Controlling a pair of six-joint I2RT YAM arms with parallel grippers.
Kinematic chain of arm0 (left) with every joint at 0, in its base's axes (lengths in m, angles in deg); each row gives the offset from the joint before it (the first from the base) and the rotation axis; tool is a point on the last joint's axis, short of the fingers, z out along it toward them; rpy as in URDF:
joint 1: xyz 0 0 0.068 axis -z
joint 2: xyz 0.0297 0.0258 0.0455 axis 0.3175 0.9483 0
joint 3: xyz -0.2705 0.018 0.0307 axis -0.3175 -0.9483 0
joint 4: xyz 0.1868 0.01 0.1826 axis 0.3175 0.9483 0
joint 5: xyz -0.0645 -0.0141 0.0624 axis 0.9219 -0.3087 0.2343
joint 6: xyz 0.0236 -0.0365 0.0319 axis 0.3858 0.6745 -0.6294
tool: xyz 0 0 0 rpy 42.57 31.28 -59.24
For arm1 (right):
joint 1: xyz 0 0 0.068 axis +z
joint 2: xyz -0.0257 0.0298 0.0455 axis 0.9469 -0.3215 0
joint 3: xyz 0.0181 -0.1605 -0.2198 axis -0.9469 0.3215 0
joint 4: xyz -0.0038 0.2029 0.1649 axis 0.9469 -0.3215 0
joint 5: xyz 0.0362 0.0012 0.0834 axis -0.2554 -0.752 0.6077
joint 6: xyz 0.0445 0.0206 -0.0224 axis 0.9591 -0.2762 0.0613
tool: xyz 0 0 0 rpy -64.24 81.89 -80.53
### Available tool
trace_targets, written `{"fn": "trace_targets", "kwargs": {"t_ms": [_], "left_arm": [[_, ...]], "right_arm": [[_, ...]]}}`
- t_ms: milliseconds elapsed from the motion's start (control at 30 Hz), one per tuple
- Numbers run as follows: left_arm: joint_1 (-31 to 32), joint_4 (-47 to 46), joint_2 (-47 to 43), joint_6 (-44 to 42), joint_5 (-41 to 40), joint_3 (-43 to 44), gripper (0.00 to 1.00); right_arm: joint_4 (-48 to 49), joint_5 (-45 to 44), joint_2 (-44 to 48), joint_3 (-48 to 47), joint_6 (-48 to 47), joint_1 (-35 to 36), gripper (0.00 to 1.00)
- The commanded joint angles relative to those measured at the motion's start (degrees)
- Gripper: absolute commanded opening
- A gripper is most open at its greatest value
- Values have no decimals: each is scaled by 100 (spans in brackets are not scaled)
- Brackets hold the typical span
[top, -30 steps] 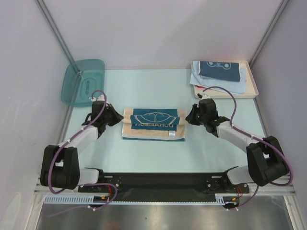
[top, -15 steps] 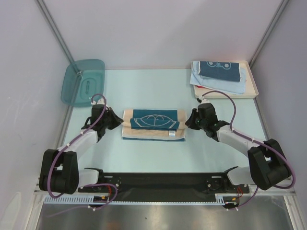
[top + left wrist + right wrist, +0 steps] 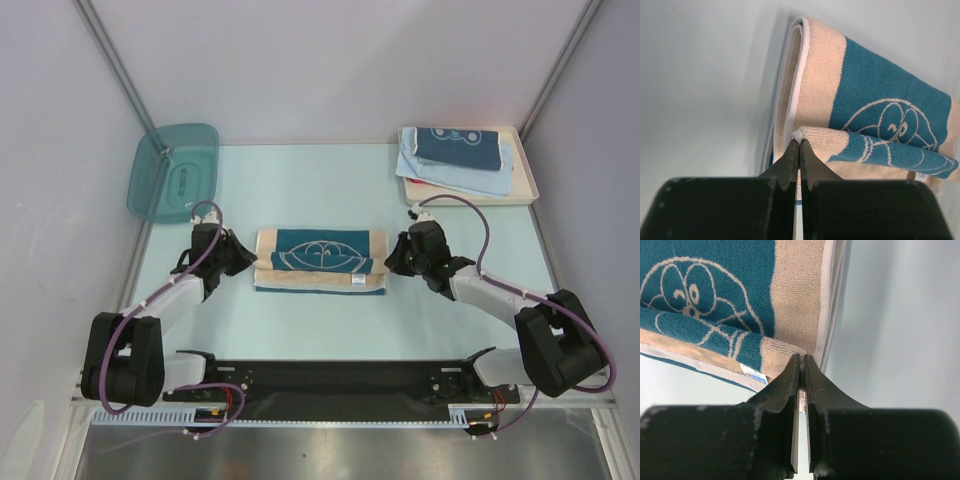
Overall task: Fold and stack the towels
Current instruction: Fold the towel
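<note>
- Shifted toward 6 o'clock since a second ago: left end effector (image 3: 252,260) and right end effector (image 3: 391,259); lettering on the beige-and-teal towel (image 3: 320,250) no longer shows.
- Left end effector, jaws narrow, pinches the flap's 9 o'clock corner.
- Beige-and-teal towel lies mid-counter (image 3: 320,190).
- Right end effector pinches the 3 o'clock corner likewise.

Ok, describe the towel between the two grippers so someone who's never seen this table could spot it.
In the middle of the table, the left gripper and right gripper pinch its two ends. It is the beige towel with a teal panel and white cartoon outline; the light-blue towel and dark-blue towel on the far-right cream tray show no beige.
</note>
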Motion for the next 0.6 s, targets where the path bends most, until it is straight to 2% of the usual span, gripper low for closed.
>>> {"fn": "trace_targets", "kwargs": {"t_ms": [0, 100, 167, 567], "left_arm": [[-33, -208, -163, -134, -207, -75, 0], [-24, -261, -198, -116, -120, -145, 3], [-24, -288, -268, -107, -102, -224, 4], [-24, -235, -1049, 15, 117, -620, 27]], "right_arm": [[133, -293, 114, 85, 41, 26, 5], [116, -302, 193, 111, 59, 35, 8], [107, -284, 237, 147, 68, 53, 15], [-341, -416, 834, 279, 129, 97, 31]]}}
